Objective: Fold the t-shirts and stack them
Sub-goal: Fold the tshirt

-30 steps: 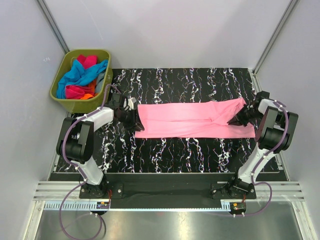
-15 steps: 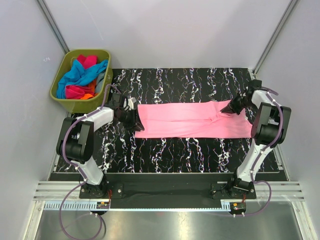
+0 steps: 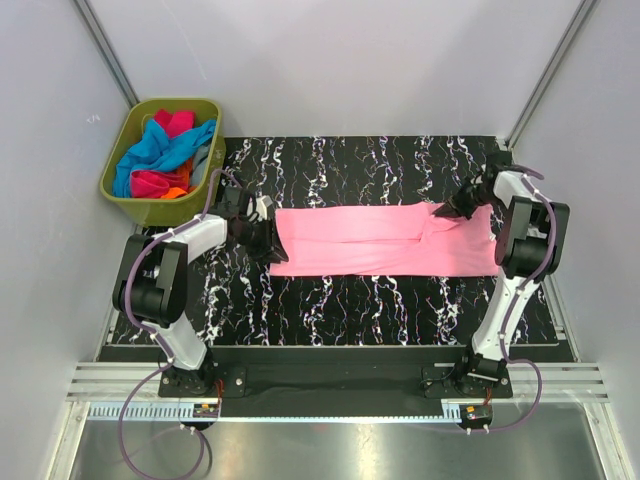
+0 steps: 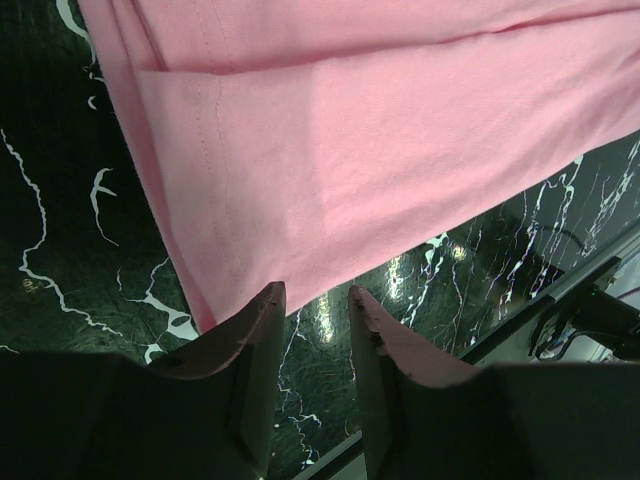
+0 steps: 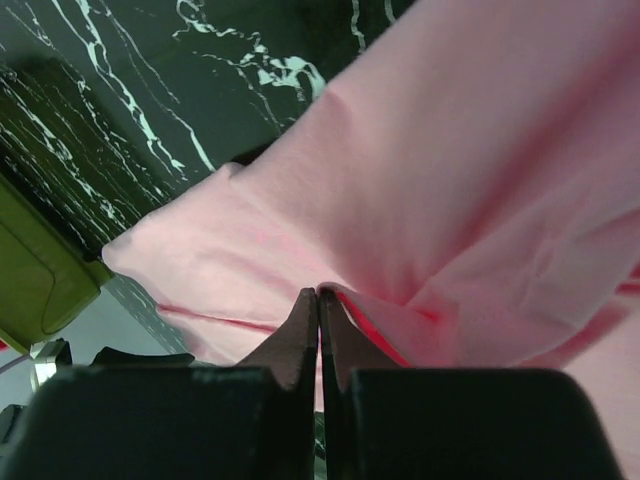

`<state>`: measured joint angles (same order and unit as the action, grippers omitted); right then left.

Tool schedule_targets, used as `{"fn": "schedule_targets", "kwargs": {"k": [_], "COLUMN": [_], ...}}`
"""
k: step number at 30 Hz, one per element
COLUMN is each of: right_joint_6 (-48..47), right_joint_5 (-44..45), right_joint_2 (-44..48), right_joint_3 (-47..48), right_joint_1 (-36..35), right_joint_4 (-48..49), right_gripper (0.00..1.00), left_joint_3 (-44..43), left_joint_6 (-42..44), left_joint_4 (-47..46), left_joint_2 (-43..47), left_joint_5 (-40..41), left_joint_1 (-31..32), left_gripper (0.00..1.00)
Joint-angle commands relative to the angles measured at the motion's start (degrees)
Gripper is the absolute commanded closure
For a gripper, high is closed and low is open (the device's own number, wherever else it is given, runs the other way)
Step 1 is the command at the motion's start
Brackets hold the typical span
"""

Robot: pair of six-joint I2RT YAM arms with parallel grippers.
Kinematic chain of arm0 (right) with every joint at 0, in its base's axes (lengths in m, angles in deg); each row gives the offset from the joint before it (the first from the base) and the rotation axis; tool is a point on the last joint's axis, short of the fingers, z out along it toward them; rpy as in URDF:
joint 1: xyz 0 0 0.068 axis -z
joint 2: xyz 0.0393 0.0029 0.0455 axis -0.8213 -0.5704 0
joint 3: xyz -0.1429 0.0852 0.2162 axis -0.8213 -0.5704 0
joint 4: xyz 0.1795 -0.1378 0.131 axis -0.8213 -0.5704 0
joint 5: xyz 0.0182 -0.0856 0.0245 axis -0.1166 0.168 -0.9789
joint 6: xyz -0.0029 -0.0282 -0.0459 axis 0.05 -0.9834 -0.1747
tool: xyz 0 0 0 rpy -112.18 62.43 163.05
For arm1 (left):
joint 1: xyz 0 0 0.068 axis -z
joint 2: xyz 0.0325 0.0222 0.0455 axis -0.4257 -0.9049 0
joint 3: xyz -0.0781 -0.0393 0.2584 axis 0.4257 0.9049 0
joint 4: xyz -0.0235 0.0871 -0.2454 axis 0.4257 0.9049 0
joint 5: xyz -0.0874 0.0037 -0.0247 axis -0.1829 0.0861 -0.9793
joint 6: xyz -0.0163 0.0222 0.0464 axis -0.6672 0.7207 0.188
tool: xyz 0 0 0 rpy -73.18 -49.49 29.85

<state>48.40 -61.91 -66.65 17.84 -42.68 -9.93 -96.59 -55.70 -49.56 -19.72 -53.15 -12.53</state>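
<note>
Right hand (image 5: 319, 292): your fingers are pinched shut on a pucker of the light pink soft cloth t-shirt (image 3: 380, 240), near its far edge, well in from the right end | Left hand (image 4: 315, 295): parted, gripping nothing, just beside its left edge | Shirt: flat on the black marbled table (image 3: 350, 300), long axis left-right between both hands.

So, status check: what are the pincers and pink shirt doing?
Left pincer open at left end of pink shirt. Right pincer shut on it near its far edge, well in from the right end. Shirt lies in a long strip. Bin well aside.
</note>
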Motion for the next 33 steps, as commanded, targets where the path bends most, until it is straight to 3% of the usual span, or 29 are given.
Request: {"fn": "schedule_targets", "kwargs": {"k": [1, 21, 24, 28, 33], "right_joint_6": [-0.1, -4.5, -5.6, -6.0, -5.9], "right_joint_5": [-1.8, -5.4, -7.0, -8.2, -9.5], "right_joint_2": [-1.8, -9.6, -10.5, -11.1, -10.7], "right_joint_3": [3.9, 14.0, 15.1, 16.1, 17.6], "right_joint_1": [-1.5, -2.5, -2.9, -3.5, -5.1], "right_joint_4": [-1.2, -5.1, -5.4, -6.3, -7.6], "right_gripper": [1.0, 0.98, 0.95, 0.79, 0.69], "left_joint_3": [0.0, 1.2, 1.7, 2.0, 1.9], "left_joint_6": [0.6, 0.3, 0.4, 0.4, 0.1], "left_joint_4": [-0.9, -0.9, -0.9, -0.9, -1.2], "left_joint_2": [1.2, 1.7, 1.9, 1.8, 2.2], "left_joint_5": [0.5, 0.9, 1.0, 1.1, 1.5], "left_joint_1": [-0.2, -0.2, -0.2, 0.1, 0.5], "left_gripper": [0.63, 0.65, 0.65, 0.66, 0.68]}}
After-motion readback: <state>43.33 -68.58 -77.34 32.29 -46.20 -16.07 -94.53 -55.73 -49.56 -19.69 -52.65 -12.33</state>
